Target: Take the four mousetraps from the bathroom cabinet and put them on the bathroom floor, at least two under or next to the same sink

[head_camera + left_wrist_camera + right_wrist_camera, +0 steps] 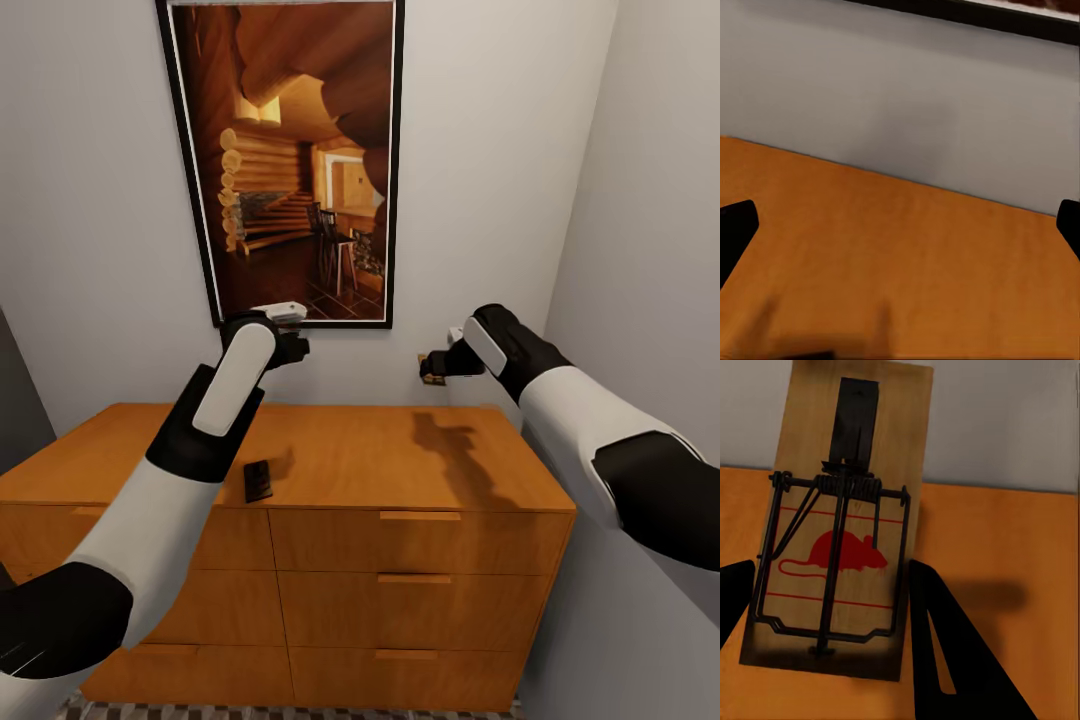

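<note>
Both arms raised over cabinet (400,455) | right gripper (432,368) closed on one mousetrap (840,540), lifted clear of top | left gripper (296,348) spread wide, empty | second trap (258,480) lies top-left | floor (300,712) placement pending, others unseen

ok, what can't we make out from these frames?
- Head view: mousetrap in right gripper is too small, partly behind the fingers.
- Head view: dark object on cabinet top is too dark and small to identify.
- Head view: bathroom floor cut off by bottom edge.
- Drawer contents: fronts shut.
</note>
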You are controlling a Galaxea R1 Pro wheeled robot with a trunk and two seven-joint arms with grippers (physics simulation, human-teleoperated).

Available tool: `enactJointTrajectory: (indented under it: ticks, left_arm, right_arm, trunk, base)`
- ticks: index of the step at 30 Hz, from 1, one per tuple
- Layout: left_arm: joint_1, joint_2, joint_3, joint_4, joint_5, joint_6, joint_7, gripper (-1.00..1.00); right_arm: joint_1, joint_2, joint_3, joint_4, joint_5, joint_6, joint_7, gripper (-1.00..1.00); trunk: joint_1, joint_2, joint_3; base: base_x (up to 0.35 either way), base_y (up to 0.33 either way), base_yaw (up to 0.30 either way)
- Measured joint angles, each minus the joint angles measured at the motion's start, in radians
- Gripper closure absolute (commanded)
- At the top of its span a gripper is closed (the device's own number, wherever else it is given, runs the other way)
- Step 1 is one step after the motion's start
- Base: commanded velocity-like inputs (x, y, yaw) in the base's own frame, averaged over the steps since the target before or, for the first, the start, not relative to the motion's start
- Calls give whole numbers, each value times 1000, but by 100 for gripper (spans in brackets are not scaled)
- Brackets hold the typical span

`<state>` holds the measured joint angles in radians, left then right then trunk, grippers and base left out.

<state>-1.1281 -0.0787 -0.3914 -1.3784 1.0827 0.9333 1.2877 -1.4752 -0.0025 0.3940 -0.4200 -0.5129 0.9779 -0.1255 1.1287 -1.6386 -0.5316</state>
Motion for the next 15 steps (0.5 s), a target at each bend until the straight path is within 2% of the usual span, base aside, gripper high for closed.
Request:
enactJointTrajectory:
  ticks: [4, 9, 10, 11, 15]
  left_arm:
    - [22, -4, 6, -22, -21, 18, 22, -100]
    - [51, -5, 9, -40, -20, 24, 50, -100]
    - [132, -5, 9, -40, -21, 24, 142, -100]
    - [160, -5, 10, -40, -20, 24, 147, -100]
    - [161, -6, 11, -40, -20, 25, 149, -100]
  right_arm:
    - [-23, 3, 3, 22, 0, -21, 5, 100]
    - [-43, 4, 3, 48, 1, -47, 7, 100]
    - [-44, 4, 3, 47, 1, -73, 7, 100]
    - [-43, 4, 3, 46, 1, -74, 7, 100]
    - [-44, 4, 3, 44, 1, -73, 8, 100]
  trunk:
    - [0, 0, 0]
    - [0, 0, 0]
    - [0, 0, 0]
    - [0, 0, 0]
    - [0, 0, 0]
  base:
    - [0, 0, 0]
    - [0, 0, 0]
    - [0, 0, 0]
    - [0, 0, 0]
    - [0, 0, 0]
